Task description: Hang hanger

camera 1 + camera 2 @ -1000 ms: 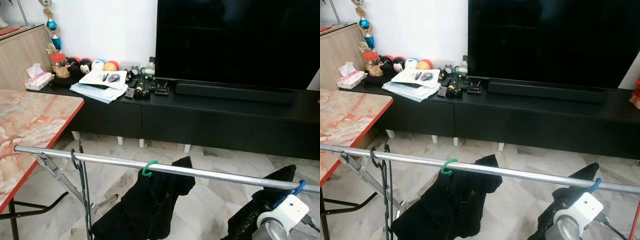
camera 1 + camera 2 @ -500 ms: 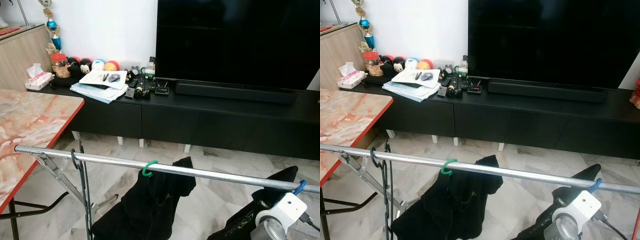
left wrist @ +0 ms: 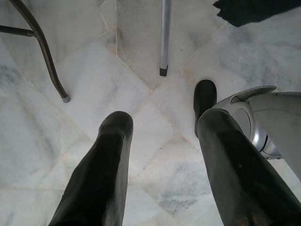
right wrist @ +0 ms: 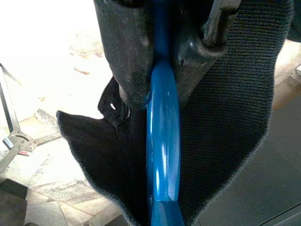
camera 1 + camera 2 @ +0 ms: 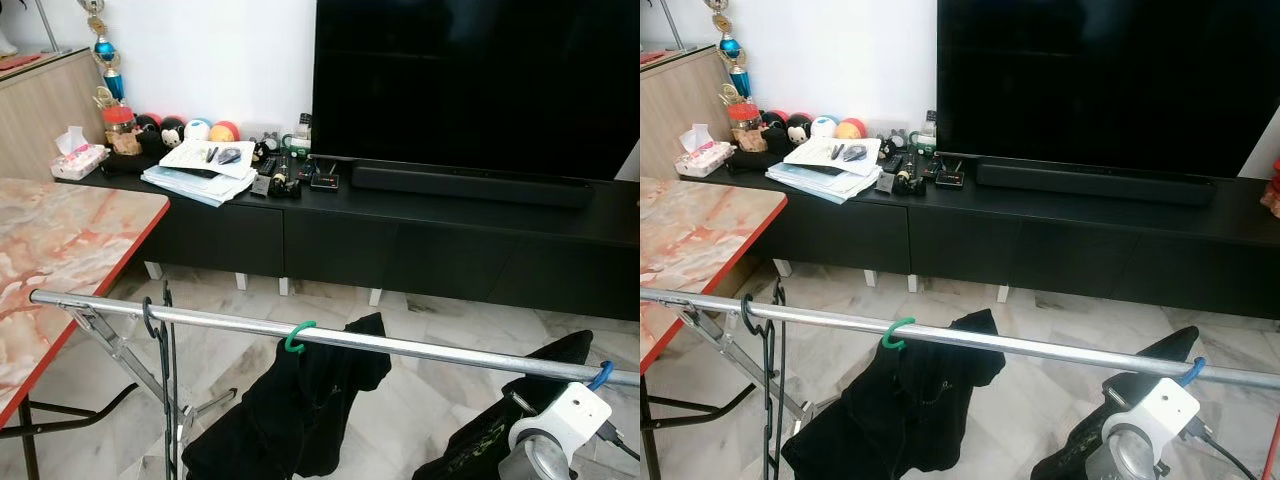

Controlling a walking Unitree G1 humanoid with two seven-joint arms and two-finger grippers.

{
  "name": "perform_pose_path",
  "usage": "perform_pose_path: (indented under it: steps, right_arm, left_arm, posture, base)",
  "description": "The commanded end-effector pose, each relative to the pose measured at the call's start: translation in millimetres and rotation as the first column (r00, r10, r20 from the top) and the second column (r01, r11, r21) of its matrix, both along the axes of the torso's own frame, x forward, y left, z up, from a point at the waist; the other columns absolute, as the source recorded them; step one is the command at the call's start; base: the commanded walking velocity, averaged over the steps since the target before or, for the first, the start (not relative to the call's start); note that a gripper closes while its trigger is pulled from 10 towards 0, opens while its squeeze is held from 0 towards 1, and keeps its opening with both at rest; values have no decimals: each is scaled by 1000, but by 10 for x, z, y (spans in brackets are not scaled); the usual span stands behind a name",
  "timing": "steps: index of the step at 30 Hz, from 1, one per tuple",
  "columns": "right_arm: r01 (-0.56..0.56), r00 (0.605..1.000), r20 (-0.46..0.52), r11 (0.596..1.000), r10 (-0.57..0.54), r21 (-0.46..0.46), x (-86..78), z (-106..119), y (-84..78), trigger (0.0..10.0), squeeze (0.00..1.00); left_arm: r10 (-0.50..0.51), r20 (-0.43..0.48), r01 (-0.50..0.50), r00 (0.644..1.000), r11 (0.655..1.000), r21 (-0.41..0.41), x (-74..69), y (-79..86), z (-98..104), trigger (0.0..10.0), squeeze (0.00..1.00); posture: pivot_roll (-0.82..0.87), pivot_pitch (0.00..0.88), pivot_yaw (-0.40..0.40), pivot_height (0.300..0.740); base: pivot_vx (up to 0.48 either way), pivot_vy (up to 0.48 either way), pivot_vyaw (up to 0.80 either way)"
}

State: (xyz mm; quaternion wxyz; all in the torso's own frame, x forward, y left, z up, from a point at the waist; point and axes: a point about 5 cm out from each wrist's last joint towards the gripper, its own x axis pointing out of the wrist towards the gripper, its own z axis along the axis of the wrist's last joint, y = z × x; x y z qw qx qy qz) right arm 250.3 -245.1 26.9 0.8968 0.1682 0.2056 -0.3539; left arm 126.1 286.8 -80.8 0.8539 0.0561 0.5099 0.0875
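Right gripper (image 4: 162,89) fingers clench the blue hanger (image 4: 162,155), apparently hooked on the rail (image 5: 420,347) at right; early release could drop it. Left gripper (image 3: 162,150) hangs released.

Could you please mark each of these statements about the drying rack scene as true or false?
1. The right end effector is shut on the blue hanger. True.
2. The blue hanger's hook lies on the floor. False: it is over the metal rail.
3. A dark garment hangs from the green hanger. True.
4. The left end effector grips a black hanger. False: it is open, pointing at the marble floor.
5. The television shows a bright picture. False: its screen is dark.
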Motion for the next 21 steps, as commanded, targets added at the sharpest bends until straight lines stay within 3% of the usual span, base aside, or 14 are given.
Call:
perform_pose_path:
  steps: [1, 4, 8, 11, 21]
  right_arm:
    - [-4, 1000, 0, 1000, 4, -4, 12, 4, 15, 0, 0]
    - [-3, 1000, -3, 1000, 3, -4, 3, -5, 18, 0, 0]
    - [25, 992, 120, 1000, -23, -9, 17, 118, 15, 0, 0]
    - [16, 987, 158, 999, -10, -34, 15, 180, 31, 0, 0]
    - [-73, 989, 115, 989, 89, -132, -114, 144, 60, 0, 0]
  left_arm:
    - [-18, -22, 18, 1000, 1000, 14, -15, 14, -2, 10000, 0]
    - [-17, -21, 18, 1000, 1000, 13, -14, 12, -2, 10000, 0]
    - [-16, -21, 16, 1000, 1000, 13, -9, 10, -2, 10000, 0]
    - [-18, -22, 19, 1000, 1000, 14, -9, 9, -2, 10000, 0]
    - [-18, -23, 18, 1000, 1000, 8, -12, -4, -8, 10000, 0]
  posture:
    - [120, 0, -33, 740]
    - [120, 0, -35, 740]
    - [119, 0, -36, 740]
    - [116, 0, -36, 740]
    - [111, 0, -44, 740]
  base:
    - [0, 0, 0]
    - [0, 0, 0]
    - [0, 0, 0]
    - [0, 0, 0]
    - [0, 0, 0]
